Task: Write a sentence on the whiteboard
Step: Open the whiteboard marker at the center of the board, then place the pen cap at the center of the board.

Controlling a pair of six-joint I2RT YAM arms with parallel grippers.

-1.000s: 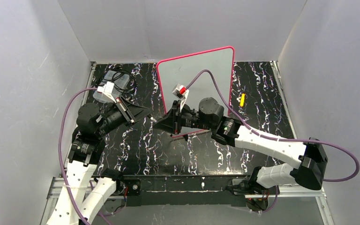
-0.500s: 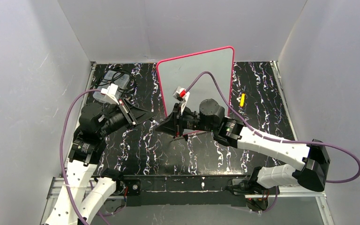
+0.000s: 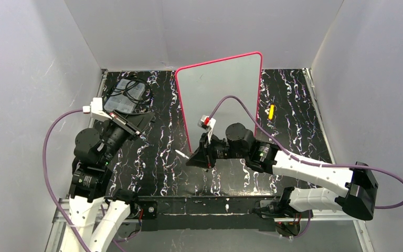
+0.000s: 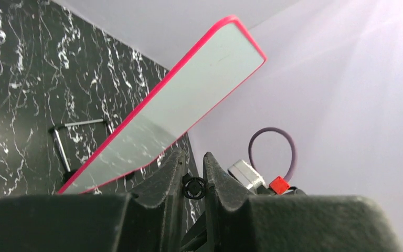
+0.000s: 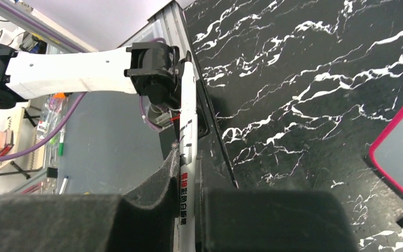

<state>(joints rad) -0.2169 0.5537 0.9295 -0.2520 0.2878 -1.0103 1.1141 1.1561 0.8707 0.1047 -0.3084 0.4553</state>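
A: Where is the whiteboard [image 3: 220, 86]?

B: Upright at 12 o'clock on the black marbled table [image 3: 157, 157]. It has a pink-red frame all round, and its face is turned toward the 2 arms.

A: And the right gripper [image 3: 194, 157]?

B: Low down at the board's 7 o'clock corner, just in front of the frame. Its fingers are clamped on a white marker [image 5: 187, 121], so the gap between them is only as wide as the barrel. From above, the marker sticks out toward 10 o'clock, with its free end apart from the frame.

A: The left gripper [image 4: 194, 163]?

B: At the board's 9 o'clock, apart from the frame and pointing toward it. Its 2 fingers nearly meet, and a small black ring [image 4: 194, 187] sits pinched in the slit between them. I cannot tell what that ring is.

A: Anything else on the table?

B: A small yellow thing [image 3: 271, 111] lies at the board's 3 o'clock, near it but not touching. A clear box [image 3: 123, 94] with black cables on it sits at 10 o'clock, near the back left corner.
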